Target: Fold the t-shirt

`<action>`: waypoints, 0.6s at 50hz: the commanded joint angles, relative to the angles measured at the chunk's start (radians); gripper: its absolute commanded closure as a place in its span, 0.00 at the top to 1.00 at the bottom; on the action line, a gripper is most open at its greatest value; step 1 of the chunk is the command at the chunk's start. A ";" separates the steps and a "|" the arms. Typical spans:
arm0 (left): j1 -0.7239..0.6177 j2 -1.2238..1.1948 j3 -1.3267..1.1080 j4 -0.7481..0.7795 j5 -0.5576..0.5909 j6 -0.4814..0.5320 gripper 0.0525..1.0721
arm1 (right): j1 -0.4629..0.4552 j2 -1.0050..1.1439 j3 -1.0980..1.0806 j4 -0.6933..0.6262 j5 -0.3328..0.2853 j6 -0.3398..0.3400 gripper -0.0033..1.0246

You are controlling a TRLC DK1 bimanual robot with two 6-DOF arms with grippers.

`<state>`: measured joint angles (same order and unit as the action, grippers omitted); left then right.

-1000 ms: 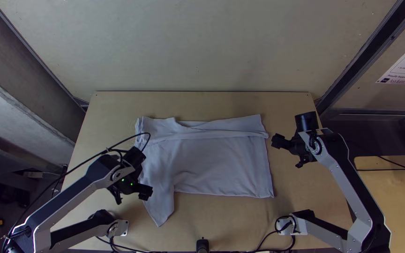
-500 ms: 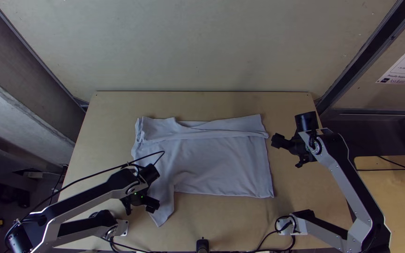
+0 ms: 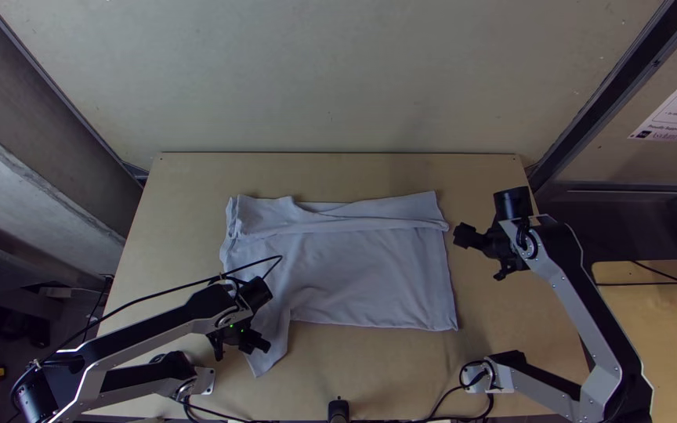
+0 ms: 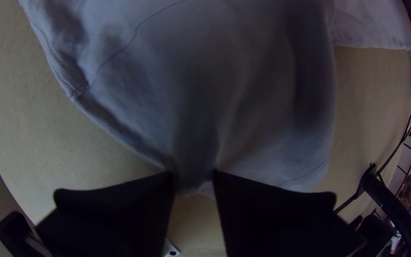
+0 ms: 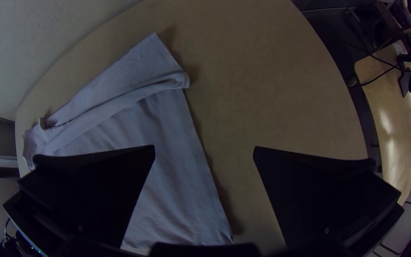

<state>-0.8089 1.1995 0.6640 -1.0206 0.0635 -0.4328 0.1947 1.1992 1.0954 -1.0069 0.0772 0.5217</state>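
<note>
L grpr [image 3: 241,348]: pinching t-shirt [image 3: 370,270] slv | R grpr [image 3: 481,257]: wide, t-shirt nearby, L side

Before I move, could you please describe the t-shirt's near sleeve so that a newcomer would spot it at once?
On the wooden table lies a pale t-shirt, its far side folded over. At its left end in the top view, the sleeve points toward the table's near edge, pinched by the left gripper. Unlike the rest, it juts beyond the shirt's long near side.
</note>
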 commanded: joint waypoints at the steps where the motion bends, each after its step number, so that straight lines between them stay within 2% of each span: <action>1: -0.007 0.015 -0.029 0.040 -0.001 0.008 0.03 | -0.021 -0.003 -0.081 -0.006 -0.040 -0.042 0.88; 15: 0.077 -0.034 0.006 0.031 -0.001 0.029 0.03 | -0.009 0.030 -0.190 -0.118 -0.189 -0.080 0.88; 25: 0.152 -0.060 0.062 0.010 -0.001 0.035 0.03 | 0.026 0.117 -0.229 -0.211 -0.200 -0.134 0.88; 30: 0.157 -0.061 0.075 0.008 -0.001 0.034 0.03 | 0.031 0.155 -0.247 -0.246 -0.232 -0.169 0.88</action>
<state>-0.6617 1.1534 0.7139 -0.9962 0.0669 -0.4072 0.2153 1.3136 0.8806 -1.2140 -0.1299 0.3981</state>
